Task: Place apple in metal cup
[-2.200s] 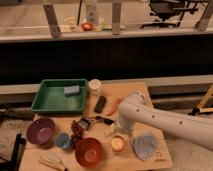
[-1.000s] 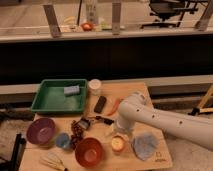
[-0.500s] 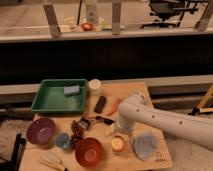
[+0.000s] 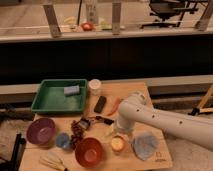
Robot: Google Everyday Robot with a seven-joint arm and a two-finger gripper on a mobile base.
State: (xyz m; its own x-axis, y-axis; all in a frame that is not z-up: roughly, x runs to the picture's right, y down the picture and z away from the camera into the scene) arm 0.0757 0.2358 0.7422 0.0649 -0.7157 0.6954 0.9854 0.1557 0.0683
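- Gripper [image 4: 119, 131] hangs low centre of the frame, right above the metal cup [image 4: 118, 144]; its state I cannot tell, and no apple shows clear of it.
- Metal cup looks light, rigid and slick, likely to tip or slide if nudged.
- Red bowl [image 4: 88, 151] just left and blue cloth [image 4: 145, 144] just right crowd it; the table [image 4: 161, 160] edge runs close below.
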